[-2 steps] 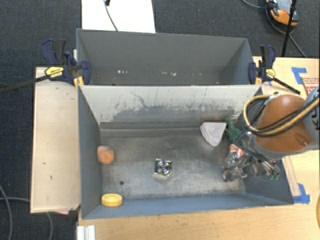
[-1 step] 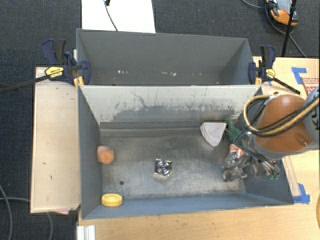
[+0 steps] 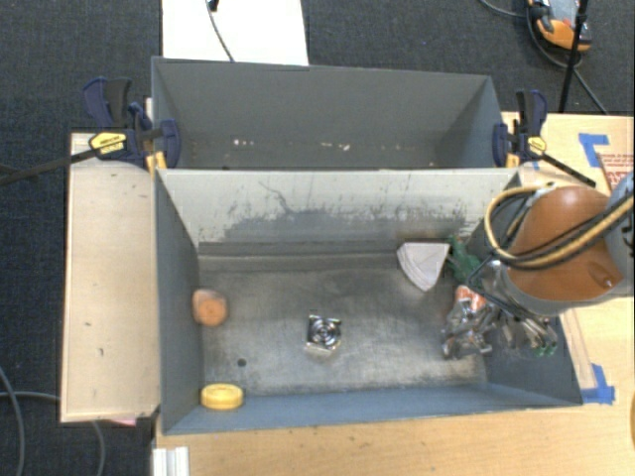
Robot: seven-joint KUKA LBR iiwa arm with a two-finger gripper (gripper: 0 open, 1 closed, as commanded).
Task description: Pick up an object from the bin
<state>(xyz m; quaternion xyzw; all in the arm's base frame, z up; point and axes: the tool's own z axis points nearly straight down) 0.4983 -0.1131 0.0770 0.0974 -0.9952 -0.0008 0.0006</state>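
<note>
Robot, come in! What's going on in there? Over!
Gripper down at right end of grey metal bin. Nearest things: green piece and orange-and-white piece, beside it, toward back wall. Shiny crumpled metal lump mid-floor, clear.

No text, label, brand, number or sign legible, nothing readable on the grey metal bin (image 3: pixel 179 266) or on what lies in it

Orange ball (image 3: pixel 209 307), yellow disc (image 3: pixel 222 396), shiny metal bit (image 3: pixel 323 332).
</note>
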